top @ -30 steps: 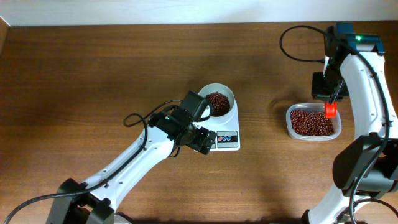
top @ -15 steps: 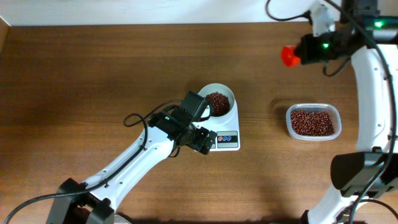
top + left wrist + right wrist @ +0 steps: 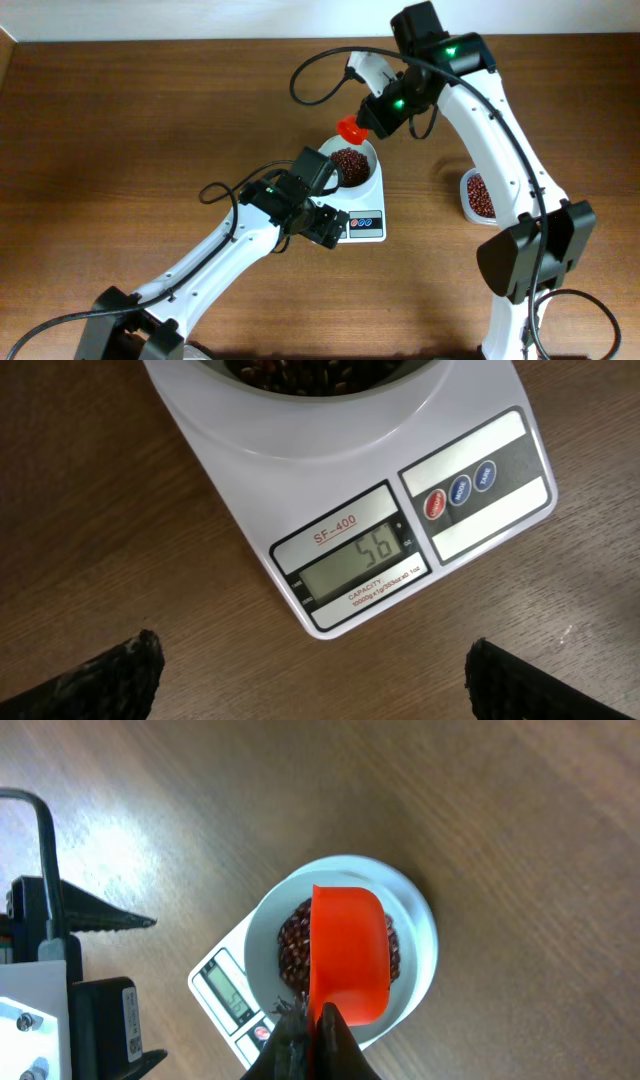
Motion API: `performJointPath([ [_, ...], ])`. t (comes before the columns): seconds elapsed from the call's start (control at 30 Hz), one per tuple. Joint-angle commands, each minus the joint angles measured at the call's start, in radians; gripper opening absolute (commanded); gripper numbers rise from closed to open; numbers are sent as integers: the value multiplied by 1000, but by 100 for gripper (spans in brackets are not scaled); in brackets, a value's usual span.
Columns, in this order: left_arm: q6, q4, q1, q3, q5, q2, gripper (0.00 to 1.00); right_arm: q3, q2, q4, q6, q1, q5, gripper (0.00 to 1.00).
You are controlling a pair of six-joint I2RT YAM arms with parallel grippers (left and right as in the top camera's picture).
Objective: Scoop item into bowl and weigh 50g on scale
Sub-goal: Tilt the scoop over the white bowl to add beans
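Beans [image 3: 349,161] are heaped in bowl [image 3: 367,149] on scale [image 3: 372,207]; 56 is displayed. Red scoop [image 3: 351,129] is clamped by right gripper [image 3: 315,1038] over bowl, 12 o'clock side. Left gripper [image 3: 315,662] is held wide open at scale's 8 o'clock.

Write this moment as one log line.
right gripper: shut on scoop, over bowl | bowl: on scale, beans inside | display: 56 | left gripper: open

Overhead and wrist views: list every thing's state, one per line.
scale: on, display reads 56
bowl: on the scale, holding beans
red scoop: gripped, above the bowl
clear container: holds beans, partly hidden
left gripper: open, empty, by the scale's front
right gripper: shut on the red scoop
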Motion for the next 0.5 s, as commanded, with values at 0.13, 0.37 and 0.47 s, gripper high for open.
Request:
performJointPath([
  [0.13, -10, 2, -6, -4, -7, -14, 99, -131, 6, 13, -62, 1, -13, 4],
  [0.37, -10, 2, -10, -4, -7, -14, 99, -242, 6, 127, -99, 5, -8, 4],
  [0.47, -10, 2, -13, -4, -7, -14, 99, -251, 6, 177, -114, 15, 29, 4],
])
